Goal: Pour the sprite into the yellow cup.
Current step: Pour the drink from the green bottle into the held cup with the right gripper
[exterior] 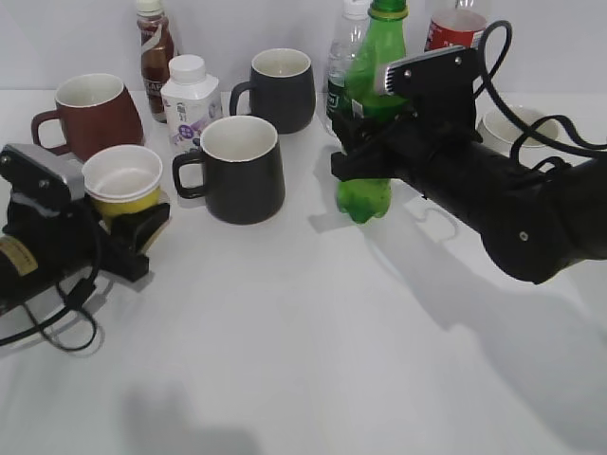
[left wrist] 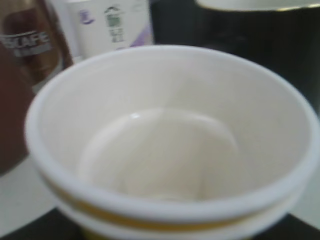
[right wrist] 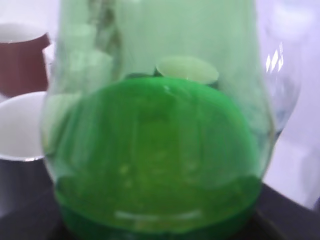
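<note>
As I read the exterior view, the white table (exterior: 313,332) carries everything, and the largest item on it is my right arm (exterior: 512,204), which reaches in from the right edge; its gripper (exterior: 365,156) is clamped around the sprite bottle (exterior: 372,104), with the bottle's base clear of the table and a shadow beneath it. The bottle stands roughly upright, its green cap at the top edge of the frame; the right wrist view is filled by its green body (right wrist: 155,150), liquid pooled in the lower part. My left arm (exterior: 38,237) lies low at the left edge; its gripper (exterior: 128,223) grips the yellow cup (exterior: 123,180) at the base, fingers closed against its sides. The cup sits upright at the left of the table, well apart from the bottle; the left wrist view looks straight into it (left wrist: 165,150), and the white inside appears dry and bare.

Between the two arms stands a dark mug (exterior: 237,171), handle to the left; a second dark mug (exterior: 280,90) stands behind it; a brown-red mug (exterior: 95,114) stands just behind the cup. A white milk bottle (exterior: 190,100) and a brown coffee bottle (exterior: 155,47) stand at the rear left; a clear water bottle (exterior: 343,57) and a red-labelled bottle (exterior: 455,27) stand behind the sprite bottle; a white bowl (exterior: 517,128) is partly hidden by the right arm.
</note>
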